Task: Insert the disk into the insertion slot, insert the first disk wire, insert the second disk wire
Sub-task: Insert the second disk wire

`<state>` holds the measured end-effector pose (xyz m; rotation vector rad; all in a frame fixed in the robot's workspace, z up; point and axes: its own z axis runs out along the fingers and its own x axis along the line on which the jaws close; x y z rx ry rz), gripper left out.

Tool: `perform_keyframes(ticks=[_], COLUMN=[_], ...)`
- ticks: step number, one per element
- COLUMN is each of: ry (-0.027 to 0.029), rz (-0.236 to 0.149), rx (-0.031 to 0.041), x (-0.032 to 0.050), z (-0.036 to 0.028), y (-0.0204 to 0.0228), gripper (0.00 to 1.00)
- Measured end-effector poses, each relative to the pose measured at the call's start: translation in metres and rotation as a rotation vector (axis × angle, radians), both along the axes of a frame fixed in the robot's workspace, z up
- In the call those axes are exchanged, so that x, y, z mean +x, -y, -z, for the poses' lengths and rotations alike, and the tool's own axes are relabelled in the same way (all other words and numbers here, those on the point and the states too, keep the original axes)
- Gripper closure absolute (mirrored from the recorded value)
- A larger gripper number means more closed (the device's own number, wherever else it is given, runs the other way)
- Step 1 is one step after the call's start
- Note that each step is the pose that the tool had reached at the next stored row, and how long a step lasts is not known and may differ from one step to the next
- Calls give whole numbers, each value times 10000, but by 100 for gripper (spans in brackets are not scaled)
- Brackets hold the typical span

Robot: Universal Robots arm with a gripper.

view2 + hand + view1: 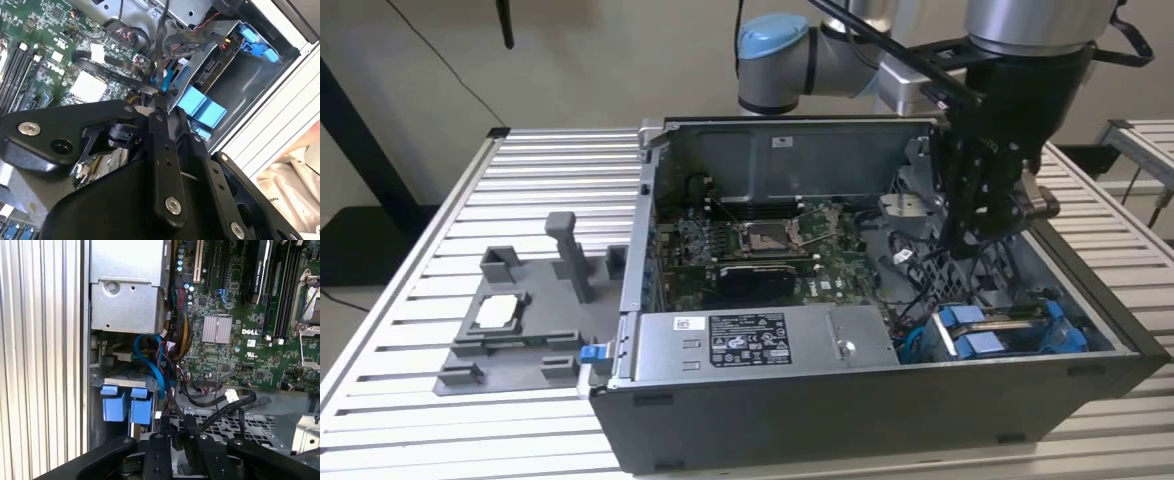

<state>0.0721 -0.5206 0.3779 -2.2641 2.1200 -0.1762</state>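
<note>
You are looking at the gripper [974, 240] reaching down into the open computer case [854, 420], on the side toward the exterior view's right, just above the perforated metal floor beside the motherboard [761, 250]. In both wrist views its fingers are pinching together on a black wire [115, 75], and the flat lead is running from the fingertips [159, 97] out over the green board. In the first wrist view the same gripper [178, 422] is holding near a loop of black wire [220, 407] that is carrying a small white label.

The disk [987, 330] is sitting inside the insertion slot [1074, 325], in the case's corner at the exterior view's lower right. Its bright blue carrier tabs [122, 402] are facing up out of the cage, and its connector edge [215, 70] is showing bare in the second wrist view. The pinched wire end is hanging near that edge but apart from it. A blue cable [155, 365] is curling between the disk and the grey power-supply box [127, 290].

The case is lying on a slatted metal table [400, 300], and a grey fixture tray [520, 330] is sitting right beside it, toward the exterior view's left.
</note>
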Motion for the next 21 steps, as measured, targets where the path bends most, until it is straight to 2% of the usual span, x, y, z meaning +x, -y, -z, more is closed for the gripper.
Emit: perform_keyframes(ticks=[4, 6, 8, 9, 11, 15, 16, 17, 18, 21], ry=[21, 25, 25, 25, 25, 25, 25, 32, 120, 144], rz=[0, 0, 0, 0, -3, -5, -6, -14, -141, -217], rx=[-18, -18, -19, -19, -17, -18, -19, -20, -67, -72], x=[0, 0, 0, -1, 0, -1, 0, 0, 0, 0], z=[19, 25, 29, 29, 28, -63, -67, -65, -51, -46], y=[0, 0, 0, 0, 0, 0, -1, -6, -57, -69], gripper=[74, 83, 83, 89, 89, 87, 82, 82, 75, 75])
